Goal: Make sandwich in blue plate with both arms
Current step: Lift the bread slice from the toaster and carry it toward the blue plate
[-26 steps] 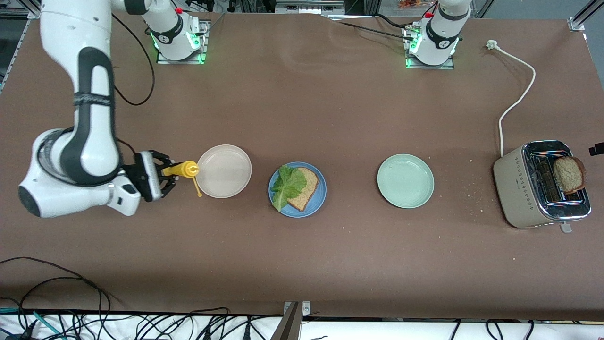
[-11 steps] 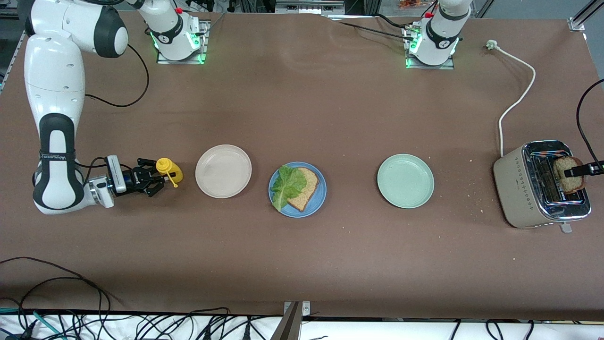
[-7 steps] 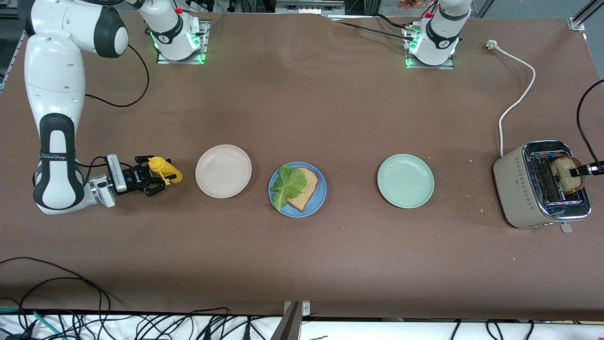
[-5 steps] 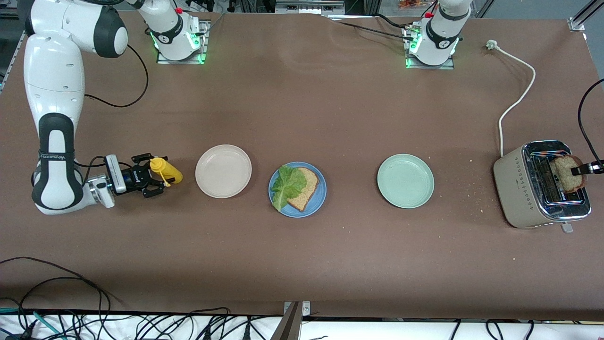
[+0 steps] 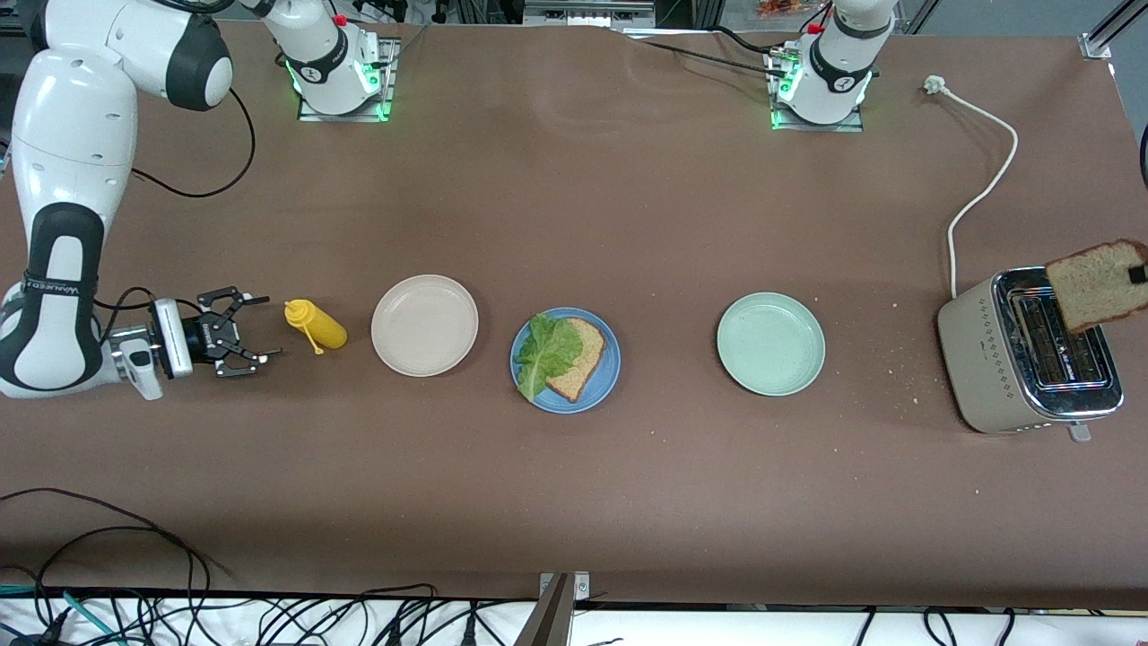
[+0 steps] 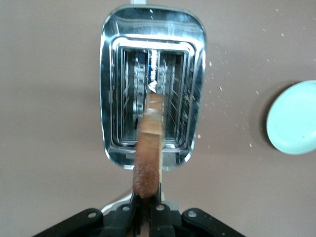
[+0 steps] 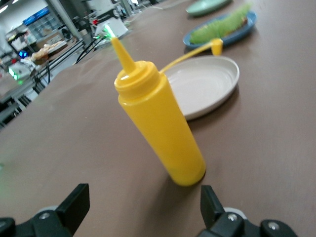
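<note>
The blue plate (image 5: 604, 372) at mid-table carries one brown toast slice (image 5: 585, 359) with a green lettuce leaf (image 5: 549, 352) lying on it. My left gripper (image 5: 1137, 275) is shut on a second toast slice (image 5: 1096, 285) and holds it in the air over the toaster (image 5: 1022, 354). In the left wrist view that slice (image 6: 149, 148) hangs edge-on over the toaster's slots (image 6: 152, 84), pinched by the left gripper (image 6: 146, 207). My right gripper (image 5: 262, 328) stands open at the right arm's end of the table, a little apart from the yellow sauce bottle (image 5: 316, 325), which stands free on the table (image 7: 158, 128).
A beige plate (image 5: 424, 325) lies between the bottle and the blue plate. A pale green plate (image 5: 770, 344) lies between the blue plate and the toaster. The toaster's white cord (image 5: 982, 170) runs toward the left arm's base. Crumbs dot the table by the toaster.
The left gripper shut on the toast in the toaster and lifted it clear. The right gripper let go of the yellow bottle and drew back toward the right arm's end.
</note>
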Controlling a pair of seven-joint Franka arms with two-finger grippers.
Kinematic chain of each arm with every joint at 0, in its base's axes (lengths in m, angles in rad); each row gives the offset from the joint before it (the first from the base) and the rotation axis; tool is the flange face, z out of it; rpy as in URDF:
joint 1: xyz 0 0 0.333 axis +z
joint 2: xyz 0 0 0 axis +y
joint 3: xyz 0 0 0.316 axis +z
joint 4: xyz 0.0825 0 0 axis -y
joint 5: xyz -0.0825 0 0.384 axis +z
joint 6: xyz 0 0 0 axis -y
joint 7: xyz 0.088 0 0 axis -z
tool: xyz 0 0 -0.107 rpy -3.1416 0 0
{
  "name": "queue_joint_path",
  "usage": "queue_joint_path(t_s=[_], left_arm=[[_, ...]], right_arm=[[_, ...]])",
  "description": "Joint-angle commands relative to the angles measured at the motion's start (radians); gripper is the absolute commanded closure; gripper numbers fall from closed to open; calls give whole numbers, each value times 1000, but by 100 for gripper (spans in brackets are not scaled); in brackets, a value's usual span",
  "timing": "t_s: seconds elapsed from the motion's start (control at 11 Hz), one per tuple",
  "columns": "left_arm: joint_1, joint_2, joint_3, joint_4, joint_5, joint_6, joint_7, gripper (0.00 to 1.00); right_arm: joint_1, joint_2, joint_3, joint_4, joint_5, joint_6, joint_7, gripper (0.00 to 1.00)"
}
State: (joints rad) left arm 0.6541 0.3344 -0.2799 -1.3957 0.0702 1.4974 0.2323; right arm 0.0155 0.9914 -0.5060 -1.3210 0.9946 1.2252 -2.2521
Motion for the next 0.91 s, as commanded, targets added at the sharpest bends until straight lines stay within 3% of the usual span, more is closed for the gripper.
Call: queue_joint_path(t_s=[0.0,0.09,0.46,0.64,0.82], left_arm=[[1,-121,-42,-23,-24,-132,-16,100],[1,-138,-89,-29,-32,-173,-107,100],[2,-155,-324,-86,-252,-197,-603,100],[2,-156,-428,-149,-314,-96,-780,100],[2,-155,-530,-238,-380,80,-946,100]], right_arm=[[62,-89,-57,19,-136,-18,422,0],[96,-144,-66,19,-190,-20,577,0],[236,-315,-83,43,-433,-7,1214,0],[306,-373,-83,92,-560,-7,1461,0],[378,-443,-83,117,-722,-4,1584,0]])
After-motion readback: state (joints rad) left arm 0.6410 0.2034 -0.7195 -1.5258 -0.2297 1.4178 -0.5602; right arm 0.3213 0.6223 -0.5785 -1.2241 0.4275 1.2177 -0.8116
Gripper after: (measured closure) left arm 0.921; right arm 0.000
